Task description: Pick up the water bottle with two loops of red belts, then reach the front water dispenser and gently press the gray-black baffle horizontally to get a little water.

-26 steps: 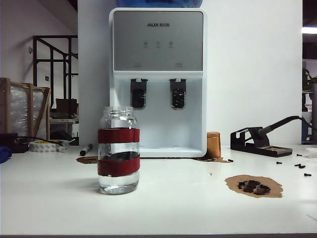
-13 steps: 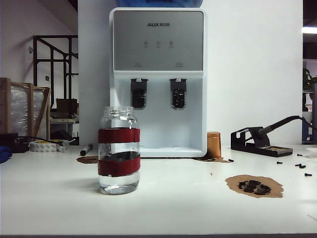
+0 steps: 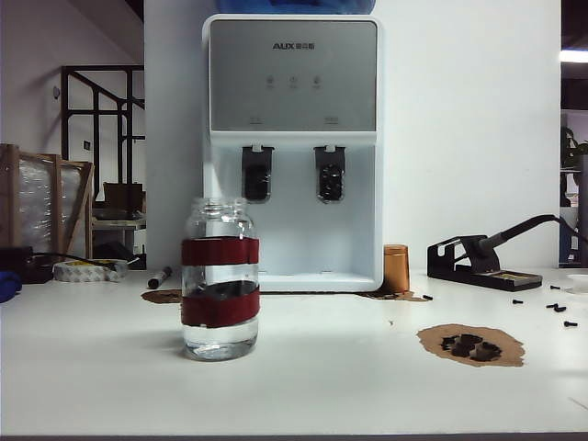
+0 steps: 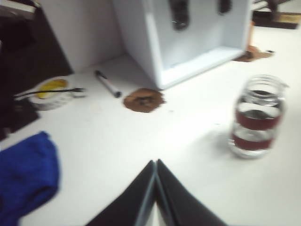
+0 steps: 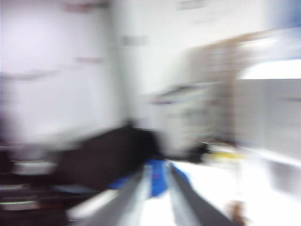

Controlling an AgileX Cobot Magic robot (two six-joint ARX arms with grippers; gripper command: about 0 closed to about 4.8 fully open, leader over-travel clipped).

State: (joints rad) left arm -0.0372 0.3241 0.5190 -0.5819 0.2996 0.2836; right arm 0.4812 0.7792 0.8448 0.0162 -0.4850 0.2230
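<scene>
The water bottle (image 3: 220, 280), a clear jar with two dark-red bands, stands upright on the white table in front of the water dispenser (image 3: 294, 147). Two gray-black baffles (image 3: 257, 175) (image 3: 330, 175) hang above its bay. Neither gripper shows in the exterior view. In the left wrist view my left gripper (image 4: 155, 162) is shut and empty, its tips meeting above bare table, well short of the water bottle (image 4: 257, 117) and the water dispenser (image 4: 188, 52). The right wrist view is heavily blurred. My right gripper (image 5: 157, 172) shows a narrow gap with nothing held, and the bottle is out of that view.
A copper cylinder (image 3: 396, 268) stands right of the dispenser, with a soldering stand (image 3: 478, 262) and loose screws (image 3: 559, 309) beyond. A brown patch with dark pieces (image 3: 471, 344) lies front right. A tape roll (image 3: 87, 270), a marker (image 3: 160, 276) and a blue cloth (image 4: 26, 174) sit on the left.
Nothing has visibly changed in the exterior view. The bottle stands in the same place and no arm has come into that view.
</scene>
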